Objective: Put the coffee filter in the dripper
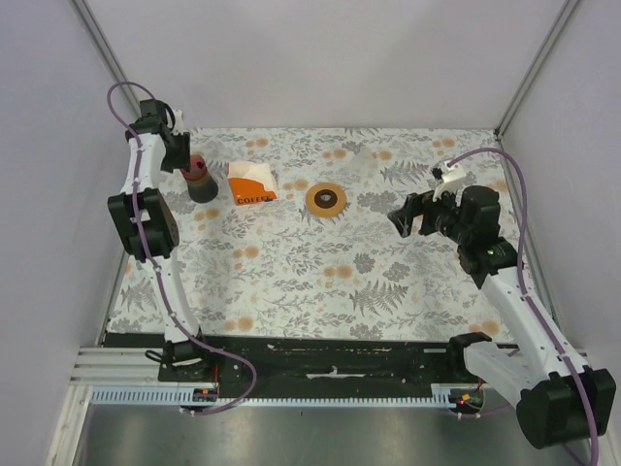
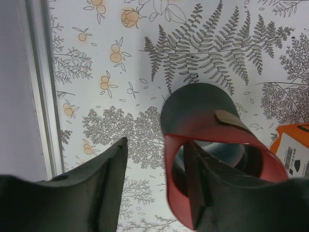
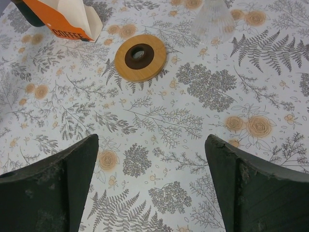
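The dripper [image 1: 326, 199] is a flat tan-orange ring with a dark centre hole, lying mid-table; it also shows in the right wrist view [image 3: 140, 57]. A pale ribbed cone [image 3: 212, 18], which looks like the coffee filter, stands behind and to the right of the dripper; it is blurred and cut by the frame's top edge. My right gripper [image 1: 409, 216] [image 3: 152, 137] is open and empty, hovering to the right of the dripper. My left gripper [image 1: 184, 160] [image 2: 155, 142] is open at the far left; one finger [image 2: 198, 183] reaches inside the red rim of the jar [image 2: 203, 113].
The dark red-topped jar [image 1: 199, 177] stands at the back left. An orange and white COFFEE pack [image 1: 252, 183] [image 3: 60, 21] lies between jar and dripper, with white paper sticking out. A metal frame rail [image 2: 41, 87] runs along the table's left edge.
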{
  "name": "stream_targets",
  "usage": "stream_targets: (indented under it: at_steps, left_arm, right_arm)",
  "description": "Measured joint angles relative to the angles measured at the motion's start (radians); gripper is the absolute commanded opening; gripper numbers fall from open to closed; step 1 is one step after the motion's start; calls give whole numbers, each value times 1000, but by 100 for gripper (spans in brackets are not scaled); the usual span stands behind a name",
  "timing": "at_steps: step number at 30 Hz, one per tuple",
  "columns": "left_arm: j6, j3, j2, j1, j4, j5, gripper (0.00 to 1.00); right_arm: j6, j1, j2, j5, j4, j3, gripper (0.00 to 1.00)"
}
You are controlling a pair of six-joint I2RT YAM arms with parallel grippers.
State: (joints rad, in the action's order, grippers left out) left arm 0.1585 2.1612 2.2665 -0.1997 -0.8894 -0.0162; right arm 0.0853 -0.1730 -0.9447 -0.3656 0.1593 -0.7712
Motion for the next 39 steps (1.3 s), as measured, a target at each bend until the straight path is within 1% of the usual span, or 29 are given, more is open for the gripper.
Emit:
stream_targets:
  at_steps: [2, 3, 4, 6, 10, 14, 18, 20, 22, 23, 25, 28, 29, 31, 34, 39]
  left_arm:
    - [-4, 7, 21, 3, 1, 5, 20]
    - [-6, 8, 27, 6, 0, 6, 2]
    - [-10, 8, 31, 7, -2, 6, 2]
    - [-25, 16, 25, 8, 0, -46, 2]
    - [-23, 3, -8, 11, 0, -46, 2]
    - [-23, -42, -68, 1, -11, -61, 2]
    - [-22, -68, -193, -6, -72, -113, 2]
    - [-15, -68, -294, -1, -98, -156, 2]
    - [5, -68, -403, 29, -129, -188, 2]
    - [20, -68, -457, 61, -145, -196, 2]
    - [48, -89, -552, 164, -165, -206, 2]
    - [84, -217, -682, 420, -164, -246, 2]
    - [93, -270, -703, 508, -166, -268, 2]
    - [105, -360, -708, 630, -176, -303, 2]
    - [122, -503, -668, 731, -163, -296, 2]
    - [153, -628, -579, 812, -71, -267, 2]
  right_arm:
    - [0, 0, -20, 0, 15, -11, 98]
    - [0, 0, -31, 0, 24, -18, 98]
    - [0, 0, -39, 0, 30, -25, 98]
    - [0, 0, -49, -1, 42, -37, 98]
    - [0, 0, -51, -1, 54, -49, 98]
    - [0, -1, -45, -3, 64, -51, 98]
    - [0, -2, -29, -3, 74, -51, 98]
    - [1, -2, -19, -2, 80, -51, 98]
    - [2, -2, -13, 2, 92, -52, 98]
    - [3, -2, -13, 6, 98, -55, 98]
    - [5, -2, -13, 18, 114, -66, 98]
    - [11, -2, -13, 57, 141, -88, 98]
    - [12, -2, -12, 73, 149, -94, 98]
    - [18, -2, -12, 103, 164, -105, 98]
    - [20, -2, -8, 138, 178, -109, 98]
    - [23, -2, 12, 163, 199, -109, 98]
